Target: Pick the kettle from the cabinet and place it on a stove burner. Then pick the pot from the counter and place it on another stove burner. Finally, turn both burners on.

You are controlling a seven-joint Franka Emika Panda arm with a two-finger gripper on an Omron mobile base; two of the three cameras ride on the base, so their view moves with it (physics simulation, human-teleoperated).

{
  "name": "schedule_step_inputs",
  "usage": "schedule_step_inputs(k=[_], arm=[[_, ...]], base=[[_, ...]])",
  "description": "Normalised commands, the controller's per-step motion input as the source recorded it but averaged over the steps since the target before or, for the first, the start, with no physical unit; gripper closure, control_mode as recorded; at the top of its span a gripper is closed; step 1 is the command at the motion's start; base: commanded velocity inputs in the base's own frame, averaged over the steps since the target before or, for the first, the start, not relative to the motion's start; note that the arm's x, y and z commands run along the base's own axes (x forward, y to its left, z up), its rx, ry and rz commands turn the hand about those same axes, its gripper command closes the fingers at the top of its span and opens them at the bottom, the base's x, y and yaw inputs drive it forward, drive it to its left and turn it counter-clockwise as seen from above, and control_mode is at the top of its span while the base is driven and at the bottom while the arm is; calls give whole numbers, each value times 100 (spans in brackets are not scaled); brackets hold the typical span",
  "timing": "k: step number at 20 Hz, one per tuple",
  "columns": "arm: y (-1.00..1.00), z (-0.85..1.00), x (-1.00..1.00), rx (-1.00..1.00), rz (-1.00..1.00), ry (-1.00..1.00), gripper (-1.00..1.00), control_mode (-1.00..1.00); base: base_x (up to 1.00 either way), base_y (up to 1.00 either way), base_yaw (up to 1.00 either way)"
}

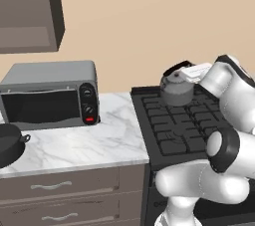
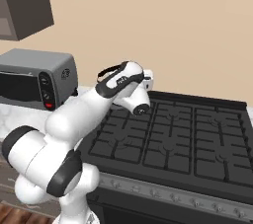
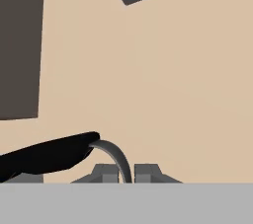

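Observation:
The small grey kettle (image 1: pixel 175 90) is at the rear left of the black stove (image 1: pixel 172 133), just over or on a burner grate; I cannot tell whether it touches. My gripper (image 1: pixel 186 74) reaches it from the right and is shut on its arched black handle (image 1: pixel 175 67). In the hand view the handle (image 3: pixel 59 154) curves down between my fingertips, and the gripper (image 3: pixel 126 172) is closed on it. The wide dark pot (image 1: pixel 7 145) sits on the white marble counter (image 1: pixel 89 143) at the far left. The brown cabinet (image 1: pixel 30 11) hangs above it.
A grey toaster oven (image 1: pixel 50 93) stands at the back of the counter, left of the stove. Brown drawers (image 1: pixel 64 190) run under the counter. The stove's other grates (image 2: pixel 197 134) lie bare to the right. A row of knobs (image 2: pixel 173 196) lines its front edge.

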Motion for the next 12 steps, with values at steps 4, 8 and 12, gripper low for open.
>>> schedule_step_inputs(k=[4, 8, 12], arm=[[-2, -5, 19, 0, 0, 0, 100, -100], [0, -10, 25, 1, 1, 0, 100, -100], [0, -16, 25, 3, 3, 0, 100, -100]], base=[[0, 0, 0], [0, 0, 0], [0, 0, 0]])
